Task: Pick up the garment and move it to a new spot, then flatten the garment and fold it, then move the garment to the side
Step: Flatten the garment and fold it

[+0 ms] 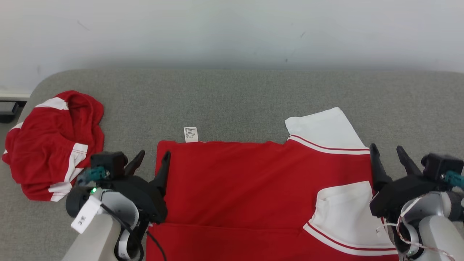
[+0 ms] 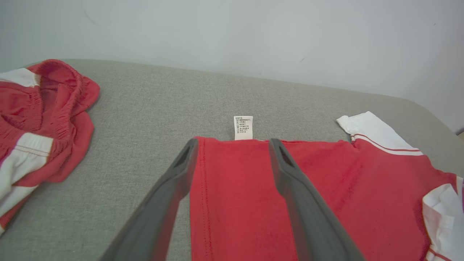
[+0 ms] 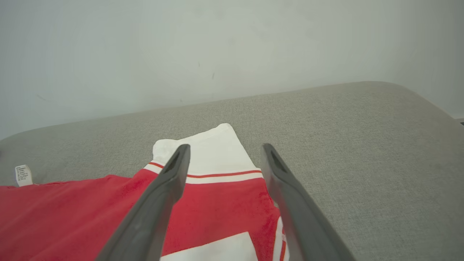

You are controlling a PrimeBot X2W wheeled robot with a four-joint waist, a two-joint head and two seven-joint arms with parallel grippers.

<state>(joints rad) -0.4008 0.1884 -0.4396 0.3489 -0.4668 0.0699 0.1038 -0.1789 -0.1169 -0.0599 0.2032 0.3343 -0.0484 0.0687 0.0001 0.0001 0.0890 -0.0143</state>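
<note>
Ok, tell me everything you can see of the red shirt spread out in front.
The red shirt lies spread flat on the grey cushion, soft knit, lightly creased. White red-striped sleeves lie at its right; a white care label sticks out at its far edge. The open left gripper straddles its left hem, the open right gripper its right end; contact unclear.

A pale, plain wall is seen behind the tabletop, marked by a few faint scuffs. The tabletop is covered in grey woven fabric, and its far corners are rounded. Soft, even light is cast, and a dim shadow is laid along the far edge. A white ledge is glimpsed past the far left corner.
</note>
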